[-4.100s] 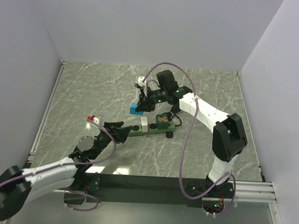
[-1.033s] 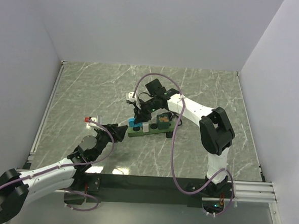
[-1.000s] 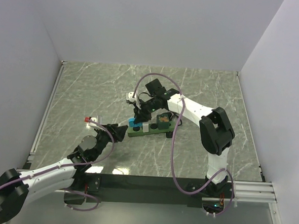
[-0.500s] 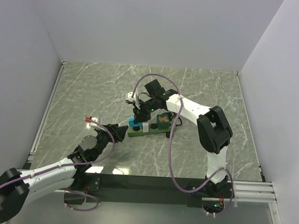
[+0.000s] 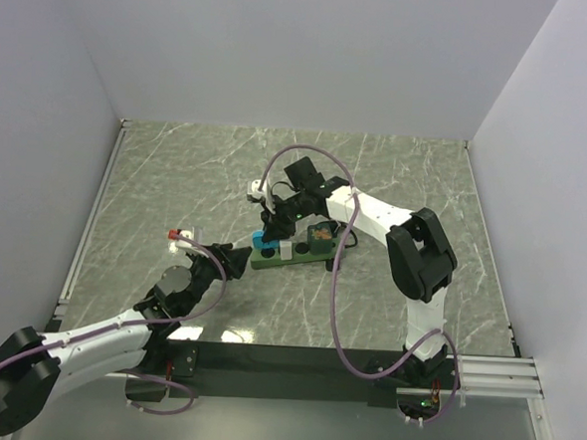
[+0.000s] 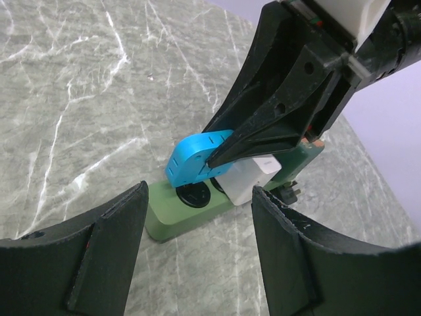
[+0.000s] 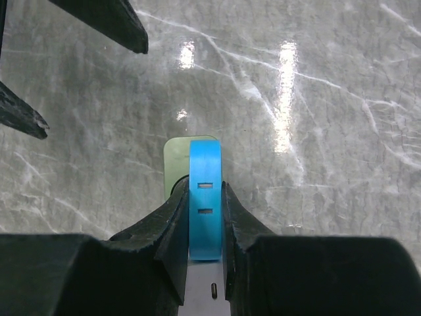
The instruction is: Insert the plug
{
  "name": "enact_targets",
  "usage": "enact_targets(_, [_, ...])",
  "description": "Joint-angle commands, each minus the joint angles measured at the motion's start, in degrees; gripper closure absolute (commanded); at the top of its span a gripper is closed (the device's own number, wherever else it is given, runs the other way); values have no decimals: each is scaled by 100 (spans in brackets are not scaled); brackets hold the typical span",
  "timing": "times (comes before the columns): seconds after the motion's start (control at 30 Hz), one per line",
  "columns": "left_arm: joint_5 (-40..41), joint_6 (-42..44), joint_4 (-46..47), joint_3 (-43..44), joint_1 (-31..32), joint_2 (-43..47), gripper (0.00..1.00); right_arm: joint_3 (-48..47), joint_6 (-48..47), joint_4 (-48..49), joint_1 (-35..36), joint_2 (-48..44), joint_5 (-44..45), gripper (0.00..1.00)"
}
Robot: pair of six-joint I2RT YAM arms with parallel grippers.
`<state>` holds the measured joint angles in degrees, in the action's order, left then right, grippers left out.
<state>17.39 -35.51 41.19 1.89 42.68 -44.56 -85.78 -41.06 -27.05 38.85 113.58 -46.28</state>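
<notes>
The left gripper (image 5: 233,259) sits nearest the arm bases, just beside the left end of the green power strip (image 5: 296,252). Its jaws are spread wide with nothing between them, and its fingers (image 6: 105,243) frame that end of the strip without touching it in the wrist view.

The power strip (image 6: 184,212) lies flat on the marble table (image 5: 176,183). Its long axis runs left to right and rises slightly toward the right. A white adapter (image 6: 247,178) is seated in it, one place in from the left end.

Over the strip's left-end socket is the blue plug (image 6: 194,158), clamped between the narrow fingers of the right gripper (image 7: 204,192). From the right wrist the plug (image 7: 204,210) shows edge-on as a thin blue band in line with the fingers, pointing down at the strip's rounded end (image 7: 176,164). From the left wrist it is tilted, with its lower end at the socket and its upper end leaning toward the adapter. Whether its prongs have entered cannot be told.

The right gripper (image 5: 273,222) comes in from the strip's far side.
</notes>
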Motion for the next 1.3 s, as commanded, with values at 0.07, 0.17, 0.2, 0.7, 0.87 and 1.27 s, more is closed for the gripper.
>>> enact_targets(0.07, [81, 219, 451, -233, -22, -360, 31, 412, 273, 217, 70, -46, 488, 100])
enact_targets(0.17, [2, 307, 574, -163, -22, -563, 31, 727, 431, 453, 105, -160, 638, 100])
enact_targets(0.2, [-16, 325, 601, -84, -22, -580, 31, 834, 475, 550, 105, -204, 655, 100])
enact_targets(0.7, [-192, 395, 803, -40, -22, -800, 31, 1845, 1082, 1307, 193, -495, 963, 100])
enact_targets(0.87, [-218, 378, 777, -66, -22, -704, 31, 2003, 1232, 1369, 298, -460, 1077, 100])
enact_targets(1.27, [-227, 360, 759, -110, -22, -598, 31, 2733, 1864, 1800, 439, -758, 1482, 100])
